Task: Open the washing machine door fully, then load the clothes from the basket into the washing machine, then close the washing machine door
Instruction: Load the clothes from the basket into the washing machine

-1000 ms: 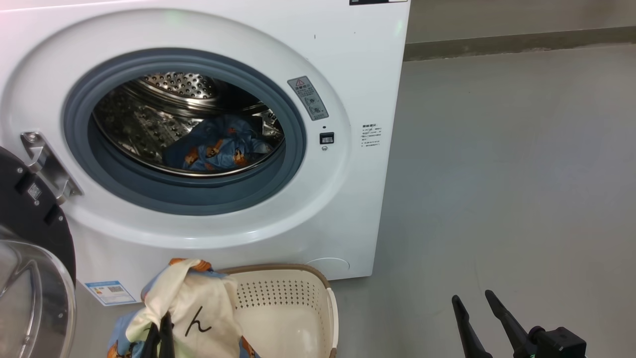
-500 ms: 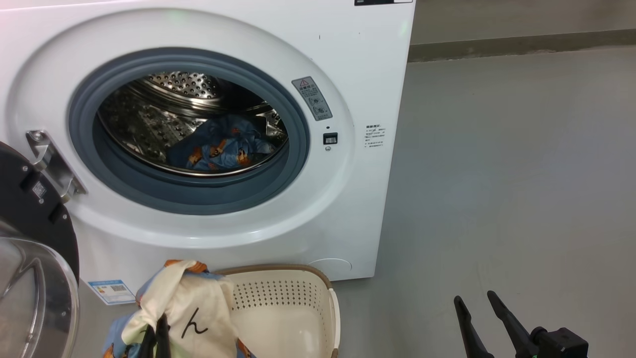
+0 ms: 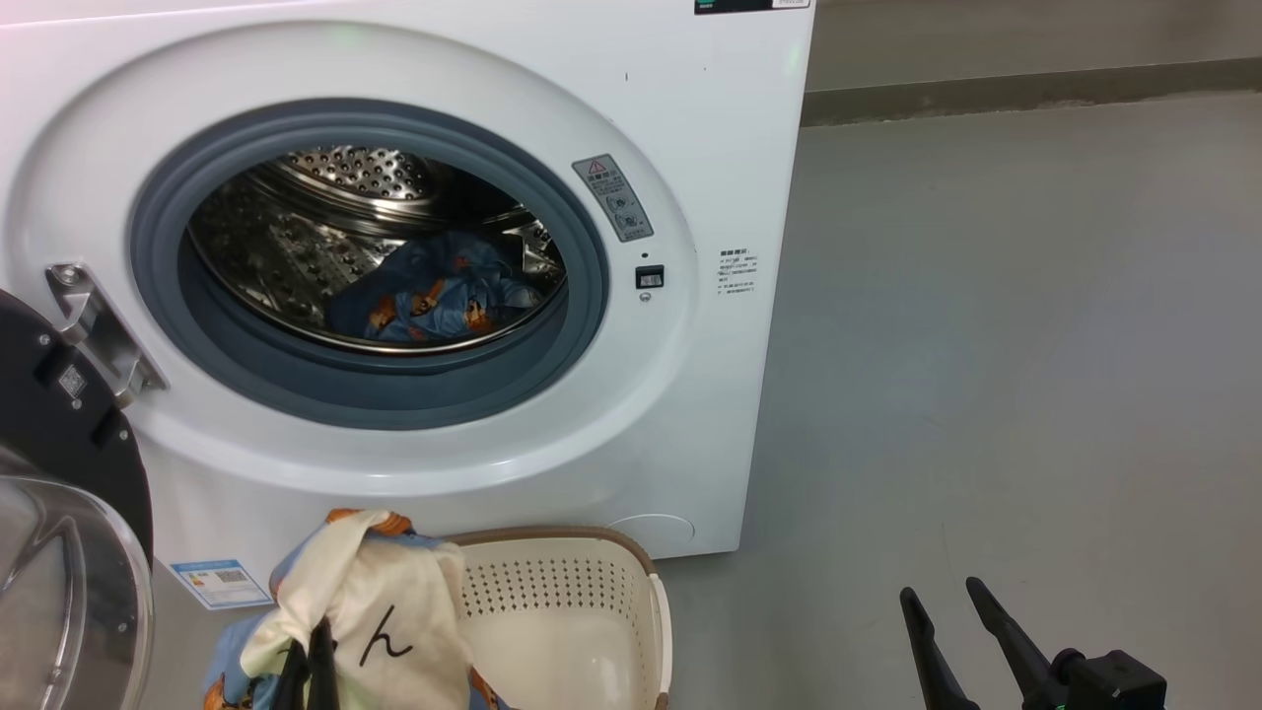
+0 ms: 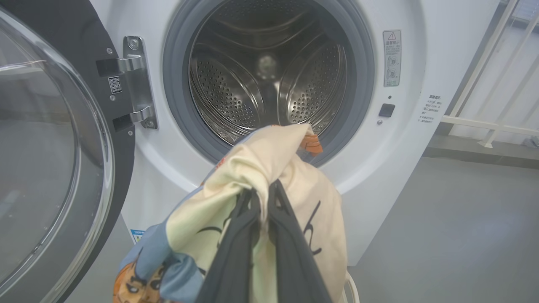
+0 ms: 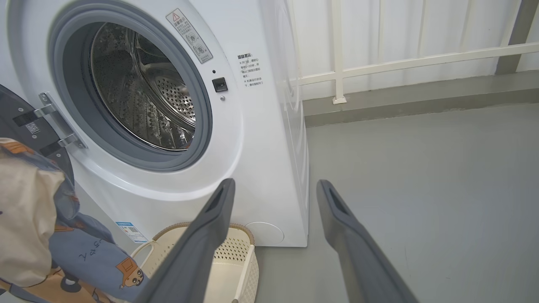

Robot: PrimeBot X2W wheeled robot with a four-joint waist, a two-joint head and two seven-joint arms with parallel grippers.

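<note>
Head view: the washing machine (image 3: 710, 148), its door (image 3: 59, 414) swung open leftward, holds 1 blue bear-print garment (image 3: 434, 296) in its drum (image 3: 286, 247). The basket (image 3: 562, 592) is bare on its right half.

Left wrist view: the left gripper (image 4: 263, 189), 2 fingers together, clenches 1 cream garment (image 4: 269, 160), held up before the drum mouth.

Right wrist view: the right gripper (image 5: 276, 183) stands spread and empty above the floor (image 5: 421, 168).

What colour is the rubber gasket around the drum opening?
The gasket is grey, clearest in the head view.
</note>
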